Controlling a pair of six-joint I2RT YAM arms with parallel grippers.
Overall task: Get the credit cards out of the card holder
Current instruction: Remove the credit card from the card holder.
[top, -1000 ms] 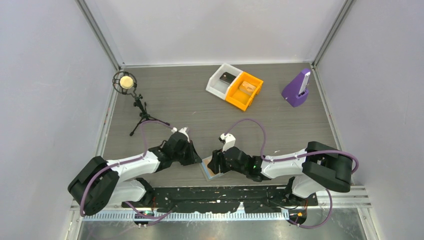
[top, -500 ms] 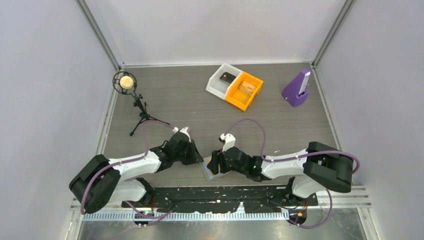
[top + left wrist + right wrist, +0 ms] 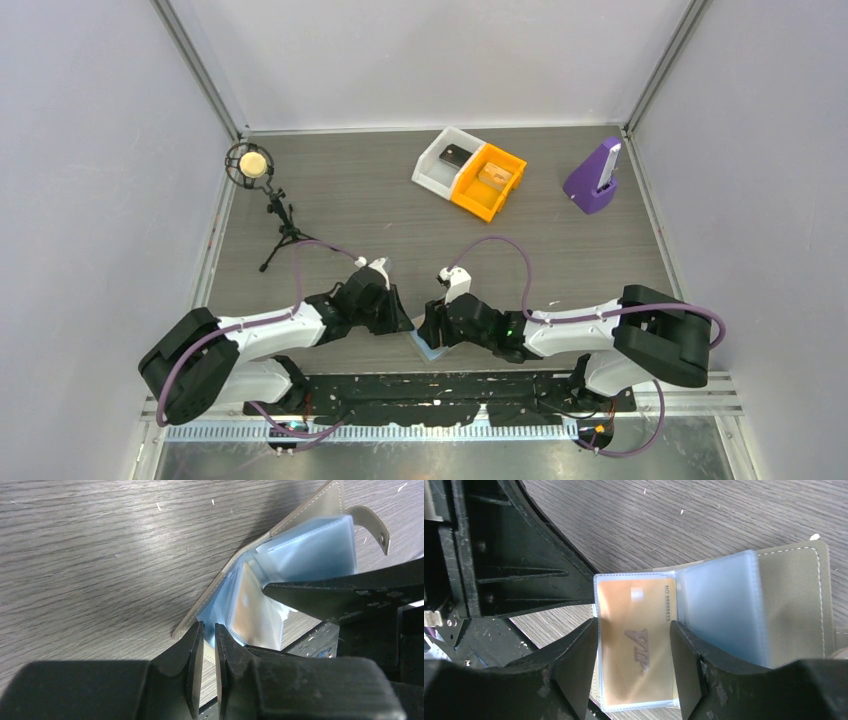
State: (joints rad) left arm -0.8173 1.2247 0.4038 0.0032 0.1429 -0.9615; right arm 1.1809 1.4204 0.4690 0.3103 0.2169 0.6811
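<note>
The card holder (image 3: pixel 794 595) lies open near the table's front edge, grey-brown cover down, with clear blue sleeves fanned up and its tab (image 3: pixel 372 522) at the far side. One sleeve holds a gold credit card (image 3: pixel 636 645) marked VIP. My right gripper (image 3: pixel 634 625) straddles that sleeve, and each finger rests against one long edge of it. My left gripper (image 3: pixel 208 626) sits at the holder's near corner (image 3: pixel 190 627) with its jaws a narrow slit apart and nothing clamped between them. From above, both grippers (image 3: pixel 405 322) (image 3: pixel 428 330) meet over the holder (image 3: pixel 428 348), mostly hiding it.
A white bin (image 3: pixel 445 158) and an orange bin (image 3: pixel 490 180) stand joined at the back centre. A purple stand (image 3: pixel 595 178) is at the back right and a microphone on a tripod (image 3: pixel 250 165) at the back left. The black mounting plate (image 3: pixel 440 395) runs just below the holder.
My left gripper has crept right, closer to the holder and the right gripper, and its jaws have parted slightly. The right arm has barely moved.
</note>
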